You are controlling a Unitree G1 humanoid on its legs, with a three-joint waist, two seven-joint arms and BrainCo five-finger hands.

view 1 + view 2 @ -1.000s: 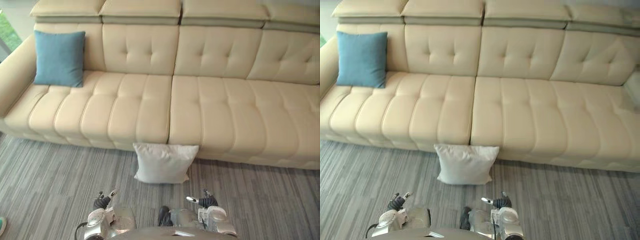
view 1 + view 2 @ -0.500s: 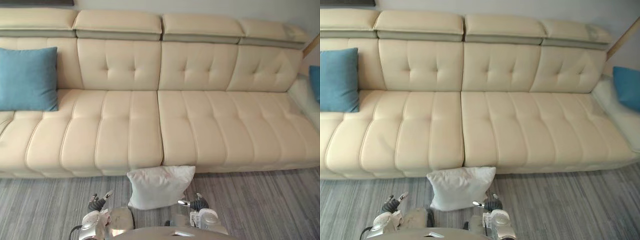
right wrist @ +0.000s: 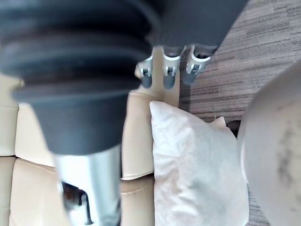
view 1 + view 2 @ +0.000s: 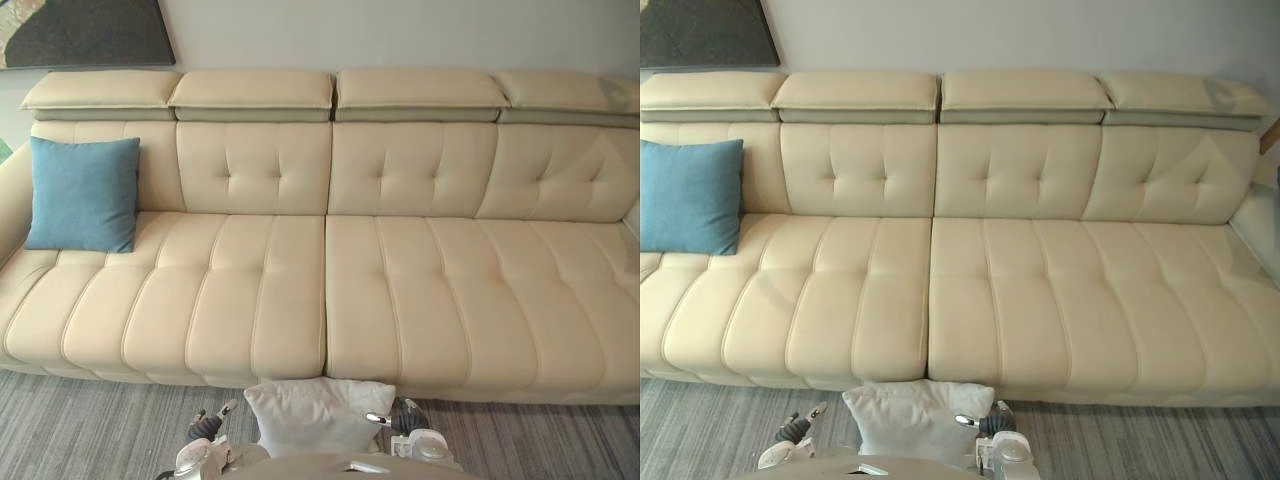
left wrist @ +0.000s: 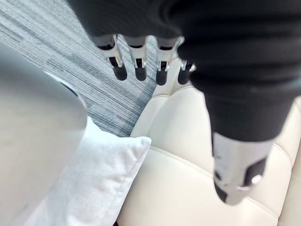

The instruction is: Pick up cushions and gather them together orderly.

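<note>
Our view has tipped upward since a moment ago. The blue cushion (image 4: 83,194) leans at the sofa's (image 4: 400,290) left end. Our left hand (image 4: 204,427) hangs released and empty. Between our hands, the white cushion (image 4: 318,414) stands on the carpet (image 4: 60,430) against the sofa front. Our right hand (image 4: 400,418) is released too.

- We note the white cushion (image 4: 320,415) standing on the floor between the fingers of the left hand (image 4: 203,427) and those of the right hand (image 4: 403,418), apart from both. It blocks the inward path of each.
- Just past both sets of fingertips, the sofa (image 4: 380,300) front closes the way forward, and the cushion rests against it.
- Outward of each hand's fingers, we see open carpet (image 4: 80,430).
- The seat beyond the fingertips is open. The blue cushion (image 4: 83,195) at its left end is well apart from the left fingers.
</note>
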